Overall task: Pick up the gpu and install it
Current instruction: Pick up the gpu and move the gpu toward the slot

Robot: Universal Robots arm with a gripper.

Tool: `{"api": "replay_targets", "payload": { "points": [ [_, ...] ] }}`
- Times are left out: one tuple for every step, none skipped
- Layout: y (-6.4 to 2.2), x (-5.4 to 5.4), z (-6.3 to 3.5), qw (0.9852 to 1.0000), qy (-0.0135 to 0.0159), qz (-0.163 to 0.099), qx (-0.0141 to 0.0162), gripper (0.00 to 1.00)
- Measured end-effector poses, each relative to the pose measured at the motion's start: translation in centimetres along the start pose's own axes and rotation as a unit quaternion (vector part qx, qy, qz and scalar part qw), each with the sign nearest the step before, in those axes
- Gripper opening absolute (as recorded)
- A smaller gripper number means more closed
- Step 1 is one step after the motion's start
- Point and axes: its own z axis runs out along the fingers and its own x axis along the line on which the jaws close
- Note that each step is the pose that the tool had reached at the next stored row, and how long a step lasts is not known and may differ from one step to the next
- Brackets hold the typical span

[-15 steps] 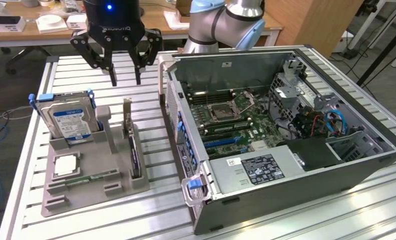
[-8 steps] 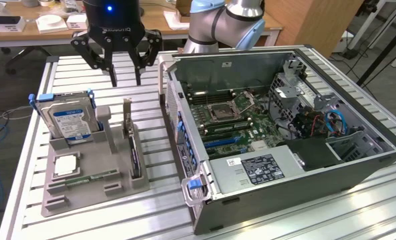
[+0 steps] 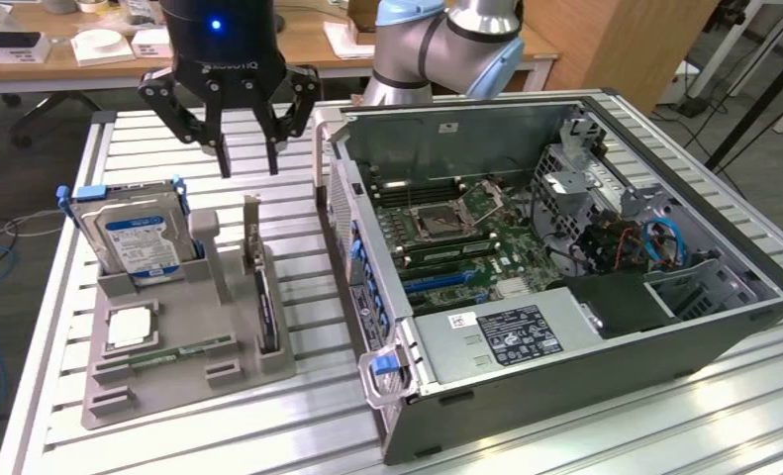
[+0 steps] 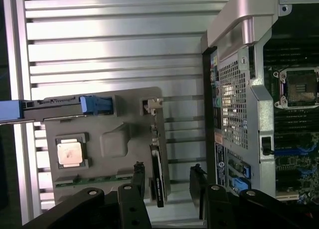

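Hand hangs fingers-down, spread apart and empty, above the grey holder on the bench, which carries the gpu on edge, an upright hard drive and a flat processor.

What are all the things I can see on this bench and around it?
gpu: one, dark card with silvery bracket, on edge in the holder, on its side nearest the case
hard drive: one, silver with blue-white label, upright in the holder
processor chip: one, silvery, flat in the holder
memory stick: one, green, lying in the holder
holder: one, grey, on the table, exterior view's left
computer case: one, dark grey, open, exterior view's right
motherboard: one, green, inside the case
table: one, silvery, slatted
desk: one, wooden, background
robot arm: one, grey and light blue, behind the case
gripper: one, black, jaws open, above the holder, empty
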Motion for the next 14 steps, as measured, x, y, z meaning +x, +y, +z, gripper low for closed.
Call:
{"api": "replay_targets", "payload": {
  "points": [
    [-0.08,0.0,0.02,1.0000,0.0000,0.000,0.0000,0.49],
    [-0.17,0.1,0.04,1.0000,0.0000,0.000,0.0000,0.49],
    [-0.28,0.1,0.07,1.0000,0.0000,0.000,0.0000,0.49],
    [-0.39,0.1,0.09,1.0000,0.0000,0.000,0.0000,0.49],
    [-0.48,0.1,0.11,1.0000,0.0000,0.000,0.0000,0.49],
    [-0.57,0.2,0.13,1.0000,0.0000,0.000,0.0000,0.49],
    [-0.65,0.2,0.15,1.0000,0.0000,0.000,0.0000,0.49],
    [-0.74,0.2,0.17,1.0000,0.0000,0.000,0.0001,0.49],
    [-0.82,0.3,0.19,1.0000,0.0000,0.000,0.0001,0.49],
    [-0.90,0.3,0.22,1.0000,0.0000,0.000,0.0001,0.49],
    [-0.98,0.3,0.24,1.0000,0.0000,0.000,0.0001,0.49],
    [-1.05,0.4,0.26,1.0000,0.0000,0.000,0.0001,0.49],
    [-1.12,0.4,0.28,1.0000,0.0000,0.000,0.0002,0.49],
    [-1.20,0.4,0.31,1.0000,0.0000,0.000,0.0001,0.49]
  ]
}}
